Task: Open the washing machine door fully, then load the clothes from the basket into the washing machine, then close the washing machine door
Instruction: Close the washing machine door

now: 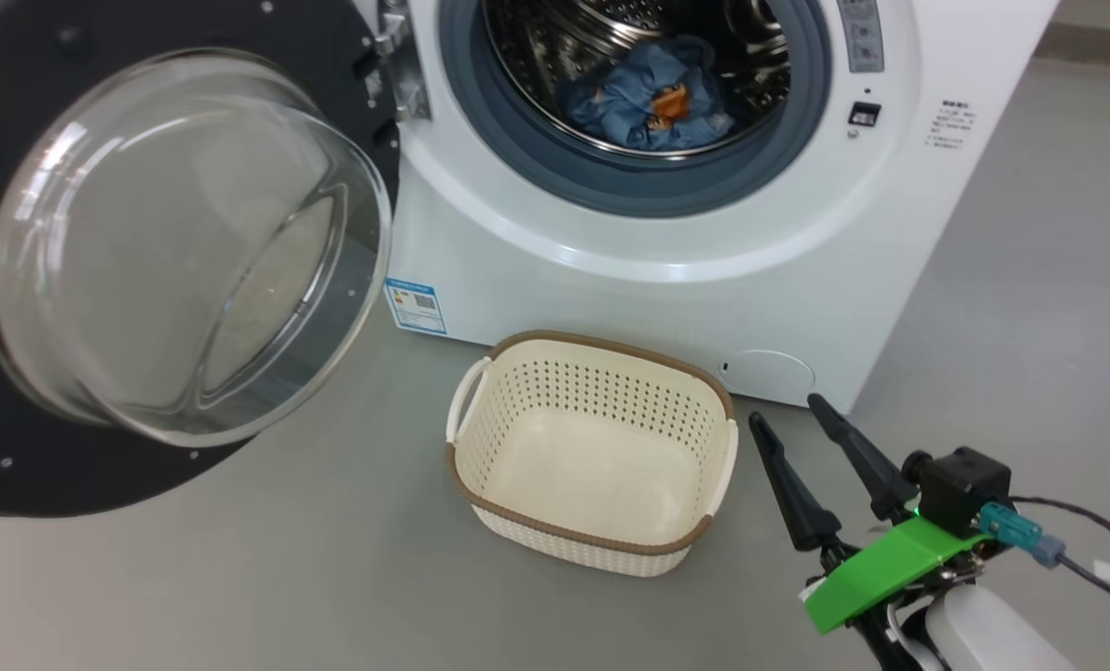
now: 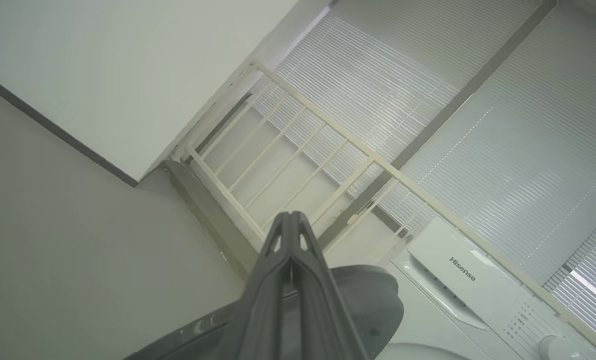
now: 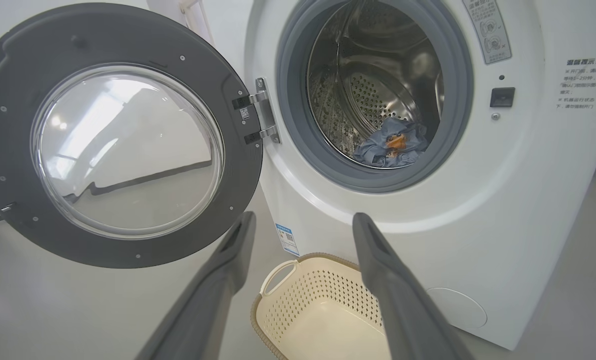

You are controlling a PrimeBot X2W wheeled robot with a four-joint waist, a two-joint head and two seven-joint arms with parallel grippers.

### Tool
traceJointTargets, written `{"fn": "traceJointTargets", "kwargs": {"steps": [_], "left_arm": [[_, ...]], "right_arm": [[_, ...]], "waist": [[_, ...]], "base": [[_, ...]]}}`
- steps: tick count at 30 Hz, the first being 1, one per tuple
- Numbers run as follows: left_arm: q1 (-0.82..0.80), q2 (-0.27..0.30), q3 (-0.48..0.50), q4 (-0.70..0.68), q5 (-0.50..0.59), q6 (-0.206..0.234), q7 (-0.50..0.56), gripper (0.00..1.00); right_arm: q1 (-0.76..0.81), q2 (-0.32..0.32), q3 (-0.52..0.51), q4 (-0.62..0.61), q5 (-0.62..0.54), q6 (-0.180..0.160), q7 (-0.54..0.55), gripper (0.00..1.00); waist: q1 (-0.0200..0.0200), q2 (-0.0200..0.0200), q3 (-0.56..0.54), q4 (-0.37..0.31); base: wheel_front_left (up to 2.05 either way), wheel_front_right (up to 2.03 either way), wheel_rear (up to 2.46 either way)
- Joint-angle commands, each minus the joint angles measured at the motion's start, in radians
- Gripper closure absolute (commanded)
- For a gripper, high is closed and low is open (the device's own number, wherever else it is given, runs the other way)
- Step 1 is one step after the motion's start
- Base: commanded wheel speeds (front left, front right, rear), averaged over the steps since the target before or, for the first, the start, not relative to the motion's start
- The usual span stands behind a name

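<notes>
1. Green bracket, nearest: the right gripper (image 1: 785,410) is hanging released, its fingers spread wide and grasping nothing, just beside the right end of the basket (image 1: 601,341). Risk: an arm swinging across toward the door from here is likely to be knocking the basket along the floor (image 1: 284,578).
2. The basket is standing empty on the floor, close before the lower front of the washing machine (image 1: 666,298). Loading is therefore judged done, and the door is not yet closed. Risk: the basket is sitting under the arc that the door must travel, and it cannot be told whether the door's lower edge is clearing its rim.
3. The washing machine door (image 1: 191,252) is hanging wide open to the left, glass bowl facing outward. In the left wrist view the left gripper (image 2: 290,217) is pointing upward past a dark rounded edge, apparently the door's, and is clenched on nothing. Risk: a closed tip pushing on glossy black plastic is liable to be sliding off, leaving the door short of its latch.
4. Farthest: the clothes (image 1: 652,98) are lying bunched low in the steel drum (image 1: 555,37), toward the front and close behind the grey-blue seal (image 1: 629,191). Risk: a fold trailing over the seal is liable to be getting pinched by the bulging glass, blocking closure.
</notes>
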Motion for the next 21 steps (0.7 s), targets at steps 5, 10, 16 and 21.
{"fn": "traceJointTargets", "kwargs": {"steps": [5, 10, 16, 21], "left_arm": [[-0.11, 0.125, 0.082, 0.226, -0.06, -0.002, 0.015, 1.0], [-0.149, 0.193, 0.12, 0.404, -0.08, 0.007, 0.01, 1.0], [-0.185, 0.241, 0.138, 0.537, -0.104, 0.0, 0.03, 1.0], [-0.195, 0.27, 0.143, 0.62, -0.109, -0.003, 0.033, 1.0]], "right_arm": [[-0.059, -0.022, 0.034, -0.025, 0.005, 0.005, -0.008, 0.0], [-0.073, -0.03, 0.043, -0.019, 0.003, 0.005, -0.008, 0.0], [-0.074, -0.042, 0.042, -0.019, 0.002, 0.005, -0.008, 0.0], [-0.078, -0.046, 0.044, -0.021, 0.001, 0.005, -0.008, 0.0]], "waist": [[0.0, 0.0, 0.036, -0.041], [0.0, 0.0, 0.051, -0.07], [0.0, 0.0, 0.064, -0.086], [0.0, 0.0, 0.073, -0.098]], "base": [[0.0, 0.0, 0.0], [0.0, 0.0, 0.0], [0.0, 0.0, 0.0], [0.0, 0.0, 0.0]]}}
